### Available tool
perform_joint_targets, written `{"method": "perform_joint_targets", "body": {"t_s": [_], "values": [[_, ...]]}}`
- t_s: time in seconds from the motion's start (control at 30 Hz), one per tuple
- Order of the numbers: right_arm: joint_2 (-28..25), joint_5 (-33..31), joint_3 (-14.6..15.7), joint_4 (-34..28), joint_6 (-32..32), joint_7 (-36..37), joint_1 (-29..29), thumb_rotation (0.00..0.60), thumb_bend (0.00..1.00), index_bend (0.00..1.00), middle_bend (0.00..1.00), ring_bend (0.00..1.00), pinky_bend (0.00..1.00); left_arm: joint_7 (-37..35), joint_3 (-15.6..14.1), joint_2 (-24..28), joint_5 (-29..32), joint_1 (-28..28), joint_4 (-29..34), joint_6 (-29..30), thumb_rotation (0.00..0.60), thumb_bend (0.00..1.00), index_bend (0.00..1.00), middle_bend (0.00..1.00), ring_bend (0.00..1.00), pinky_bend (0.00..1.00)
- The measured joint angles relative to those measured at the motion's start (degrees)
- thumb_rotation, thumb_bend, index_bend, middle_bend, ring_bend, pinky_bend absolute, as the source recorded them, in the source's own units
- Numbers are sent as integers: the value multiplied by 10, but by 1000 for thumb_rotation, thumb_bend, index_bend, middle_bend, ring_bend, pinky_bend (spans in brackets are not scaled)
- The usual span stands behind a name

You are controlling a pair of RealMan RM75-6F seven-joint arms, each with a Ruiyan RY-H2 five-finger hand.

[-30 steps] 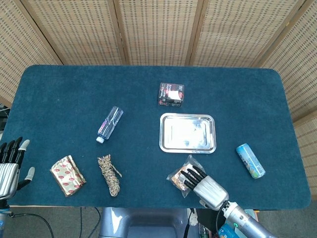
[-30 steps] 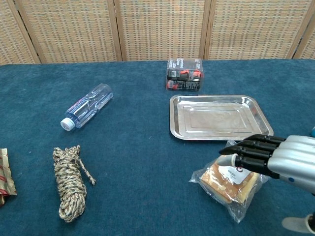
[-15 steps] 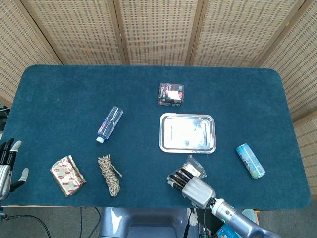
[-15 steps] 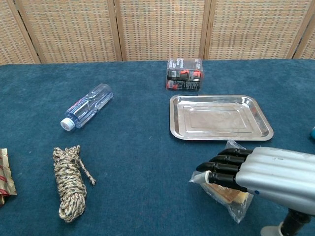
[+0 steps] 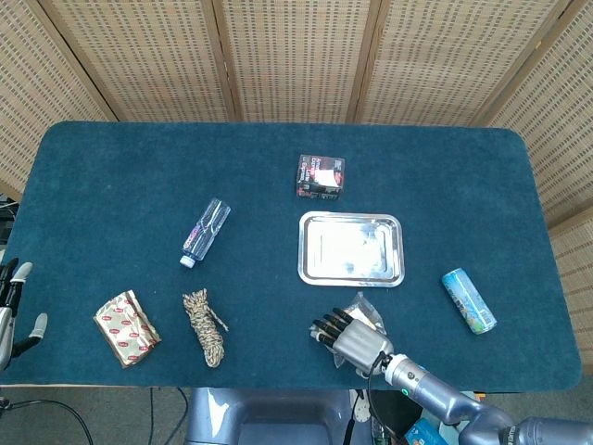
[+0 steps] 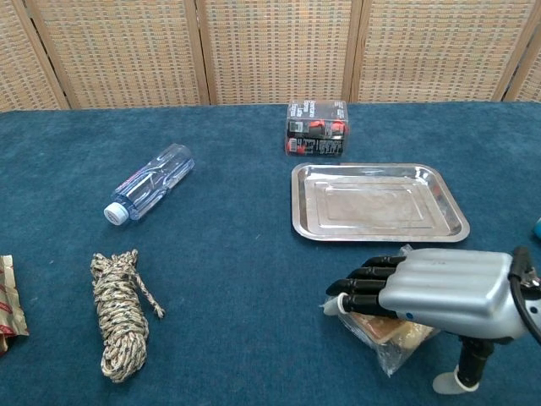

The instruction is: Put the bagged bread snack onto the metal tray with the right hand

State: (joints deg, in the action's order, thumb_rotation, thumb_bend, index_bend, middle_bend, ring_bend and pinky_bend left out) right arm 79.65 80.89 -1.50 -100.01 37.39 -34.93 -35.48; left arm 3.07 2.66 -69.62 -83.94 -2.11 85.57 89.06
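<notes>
**Silver hand settles over the bread bag**

Silver and black, the right hand now lies palm-down across the bagged bread snack at the lower right of the chest view. Over the last second it has slid leftward and dropped lower, so that most of the bag is now covered; only its near edge and a corner of plastic peek out. The dark fingers stretch flat, side by side past the bag's left end, not yet curled under it. From where I stand this looks like the hand getting into place for a grasp, not a grip: the bag lies on the blue bench, just short of the metal tray, which sits bare up-frame of it. Closing the fingers round the crinkly plastic comes next, I'd guess. The left hand has drawn back to the lower left edge of the head view, fingers apart, holding nothing.
</notes>
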Motion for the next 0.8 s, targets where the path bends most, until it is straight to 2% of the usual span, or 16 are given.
{"method": "perform_joint_targets", "body": {"t_s": [0.07,0.13,0.2,0.3,0.4,0.5,0.8], "values": [[1,-10,-3,5,-7,0,-11,600,228,6,15,6,59,-2,2,0,2,-2,-1,-4,591,410,0,0,0,0],[3,-13,-4,10,-7,1,-19,600,229,74,126,89,238,-2,3,1,4,-3,-2,-7,592,410,0,0,0,0],[4,-9,-3,12,-3,5,-21,600,229,226,320,247,464,-3,4,1,6,-5,-2,-11,593,411,0,0,0,0],[5,1,0,15,8,17,-22,600,232,397,493,396,639,-3,6,1,9,-8,-2,-18,593,410,0,0,0,0],[4,18,5,18,26,27,-23,600,248,484,569,470,717,0,8,1,9,-12,0,-23,593,410,0,0,0,0],[4,35,12,23,42,41,-23,600,253,526,607,510,756,4,9,1,8,-14,3,-23,593,411,0,0,0,0],[2,48,20,28,59,48,-31,600,254,546,627,530,773,8,9,2,10,-15,6,-26,593,411,0,0,0,0]]}}
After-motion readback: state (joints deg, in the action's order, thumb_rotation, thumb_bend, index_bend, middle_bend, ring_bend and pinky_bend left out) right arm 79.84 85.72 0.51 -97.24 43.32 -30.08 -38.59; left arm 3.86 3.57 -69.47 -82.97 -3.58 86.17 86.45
